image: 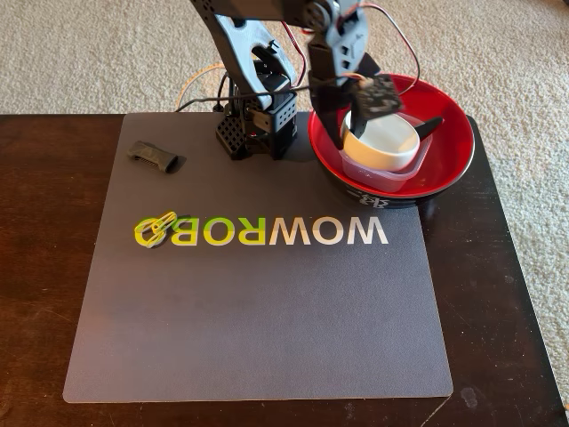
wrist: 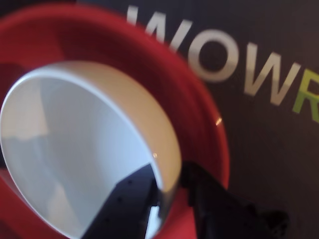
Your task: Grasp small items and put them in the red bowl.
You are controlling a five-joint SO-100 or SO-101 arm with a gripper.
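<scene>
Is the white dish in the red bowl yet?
In: white dish sits in the clear tub inside the red bowl, rim between the gripper fingers.

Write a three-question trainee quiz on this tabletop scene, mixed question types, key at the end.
1. True or false: the white dish sits in the clear tub inside the red bowl.
2. The gripper is clamped on: A) the dish's rim B) a paper clip C) the mat.
3. Which two items lie on the mat outside the bowl?

Key: 1 true; 2 A; 3 the black clip piece and the yellow-green paper clips.
</scene>
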